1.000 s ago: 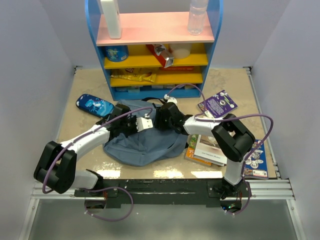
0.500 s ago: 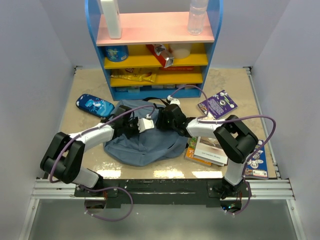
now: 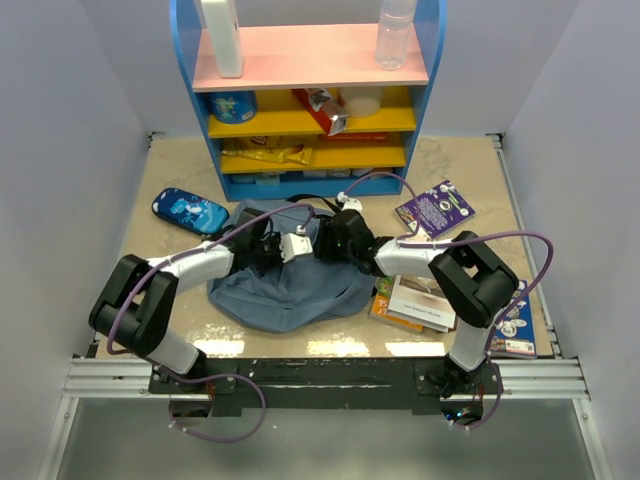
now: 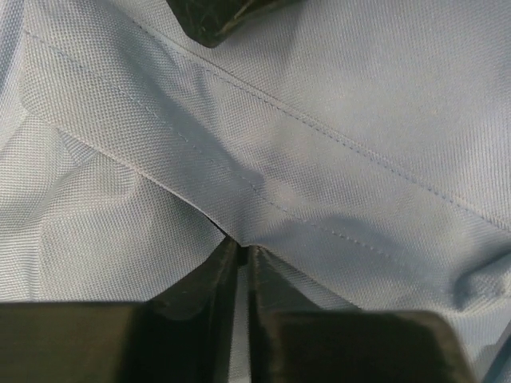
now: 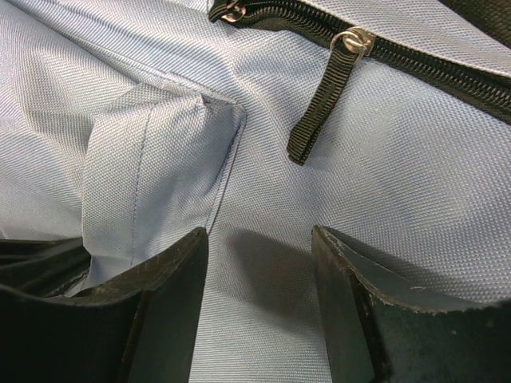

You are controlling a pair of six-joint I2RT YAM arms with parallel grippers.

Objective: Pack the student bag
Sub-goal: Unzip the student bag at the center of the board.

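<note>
Backpack [image 3: 285, 290] lies crumpled flat in the middle of the table [image 3: 170, 160], in front of the shelf [image 3: 310, 70], with a blue pouch [image 3: 188, 210] near its left side and books [image 3: 420, 300] just beside its right edge. The left gripper [image 4: 242, 254] is closed almost fully, pinching a fold of the fabric. The right gripper [image 5: 259, 239] rests on the cloth with fingers spread apart, holding nothing, just below a black zipper pull [image 5: 323, 104].

A: What's on the shelf unit [image 3: 310, 60]?
B: A clear bottle [image 3: 394, 35] and a white container [image 3: 222, 38] on its pink top, snack packets [image 3: 265, 152] on a yellow shelf below.
A: And the counter [image 3: 170, 170]?
B: Blue pouch [image 3: 189, 211] at left, purple booklet [image 3: 436, 209] at right, stacked books [image 3: 415, 300] nearer.
</note>
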